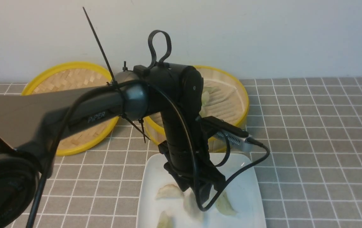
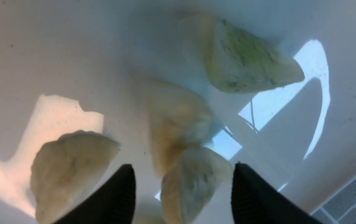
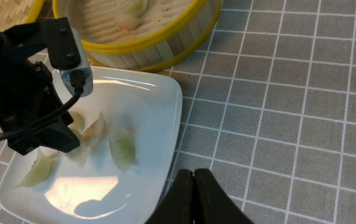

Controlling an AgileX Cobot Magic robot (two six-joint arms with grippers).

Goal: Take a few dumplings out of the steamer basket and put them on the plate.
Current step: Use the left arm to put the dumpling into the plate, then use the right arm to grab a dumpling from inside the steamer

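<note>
L gripper wide over plate w/ dumplings, R gripper pinched together, grey-tiled top, white wall.

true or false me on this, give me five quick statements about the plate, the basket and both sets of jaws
1. The left jaws stand open above the plate. True.
2. The steamer basket stands just beyond the plate. True.
3. The steamer basket is empty. False: at least two dumplings lie in it.
4. The right jaws grip a dumpling. False: they are shut on nothing, over the tiled table beside the plate.
5. Only one dumpling is on the plate. False: at least four lie on it.
</note>
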